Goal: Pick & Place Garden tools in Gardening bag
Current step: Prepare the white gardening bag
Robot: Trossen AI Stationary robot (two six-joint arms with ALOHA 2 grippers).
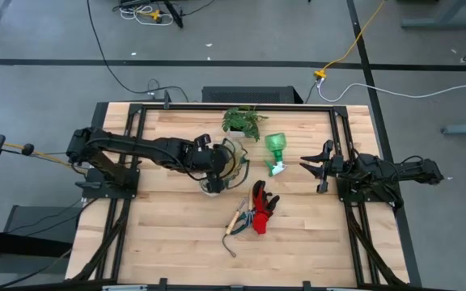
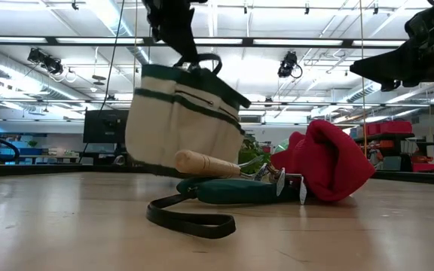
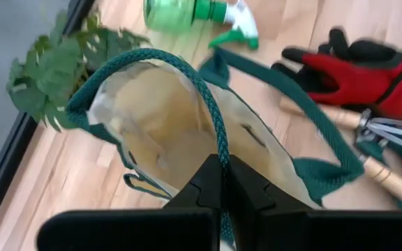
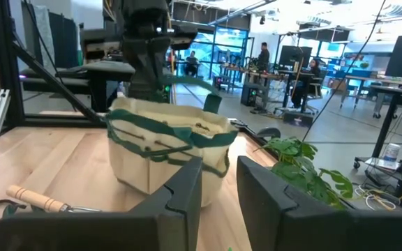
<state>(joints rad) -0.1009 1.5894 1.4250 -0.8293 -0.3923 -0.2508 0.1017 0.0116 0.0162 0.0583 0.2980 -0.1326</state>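
Note:
The cream gardening bag with dark green trim (image 2: 183,124) hangs tilted under my left gripper (image 2: 173,30), which is shut on its green loop handle near the table's middle (image 1: 214,171). The bag's mouth (image 3: 155,118) is open. The green spray bottle (image 1: 275,151) lies on its side right of the bag. The red-and-black gloves (image 1: 262,207) and the wooden-handled rake (image 1: 237,220) lie together nearer the front edge. My right gripper (image 1: 314,166) is open and empty, above the table right of the bottle, and faces the bag (image 4: 166,150). My left gripper pinches the bag's green rope handle (image 3: 220,155) between its two shut fingers, at the top of the loop. The fingers come from above and point down. The bag hangs tilted below them. I cannot tell whether its bottom (image 2: 160,169) touches the table.
The leafy potted plant (image 1: 244,121) stands at the far edge just behind the bag and bottle. A dark green strap loop (image 2: 191,218) and a green-handled tool (image 2: 236,192) lie by the rake. People show in the room far beyond the table in the right wrist view.

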